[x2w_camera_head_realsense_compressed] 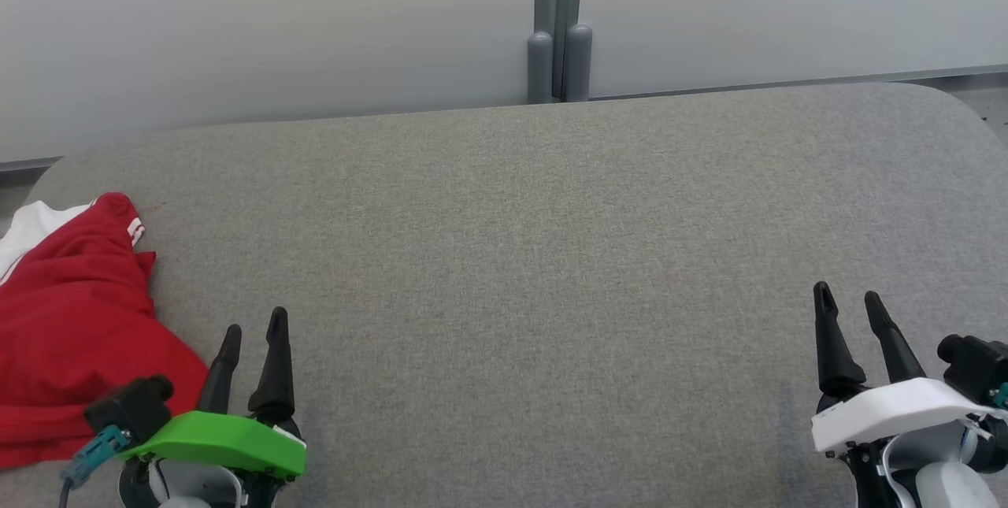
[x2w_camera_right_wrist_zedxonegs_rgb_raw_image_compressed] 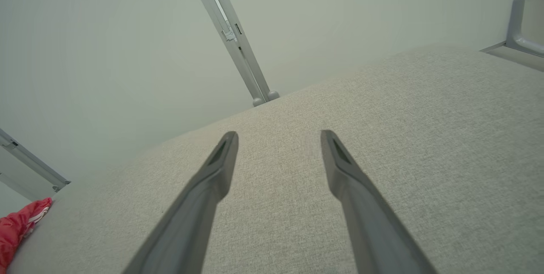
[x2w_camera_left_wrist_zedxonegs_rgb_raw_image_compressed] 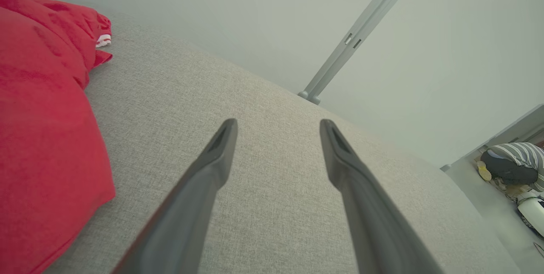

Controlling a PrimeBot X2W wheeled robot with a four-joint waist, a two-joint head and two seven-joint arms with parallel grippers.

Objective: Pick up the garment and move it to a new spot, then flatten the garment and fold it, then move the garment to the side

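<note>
The garment [x2w_camera_head_realsense_compressed: 75,327] is a red piece of clothing with white trim, lying crumpled at the far left of the grey padded table [x2w_camera_head_realsense_compressed: 535,256]. My left gripper [x2w_camera_head_realsense_compressed: 253,324] stands open just to its right, near the front edge, with nothing between its fingers. In the left wrist view the garment [x2w_camera_left_wrist_zedxonegs_rgb_raw_image_compressed: 42,129] lies left of my open left gripper [x2w_camera_left_wrist_zedxonegs_rgb_raw_image_compressed: 278,127], apart from the fingertips. My right gripper [x2w_camera_head_realsense_compressed: 849,295] is open and empty at the front right of the table. In the right wrist view the garment [x2w_camera_right_wrist_zedxonegs_rgb_raw_image_compressed: 17,227] peeks in at the lower left, far from my right gripper [x2w_camera_right_wrist_zedxonegs_rgb_raw_image_compressed: 278,138].
A pale wall with a grey vertical post [x2w_camera_head_realsense_compressed: 557,27] runs behind the table. The table's corners are rounded. A person in a striped top [x2w_camera_left_wrist_zedxonegs_rgb_raw_image_compressed: 516,161] crouches on the floor beyond the table's right end, beside some objects.
</note>
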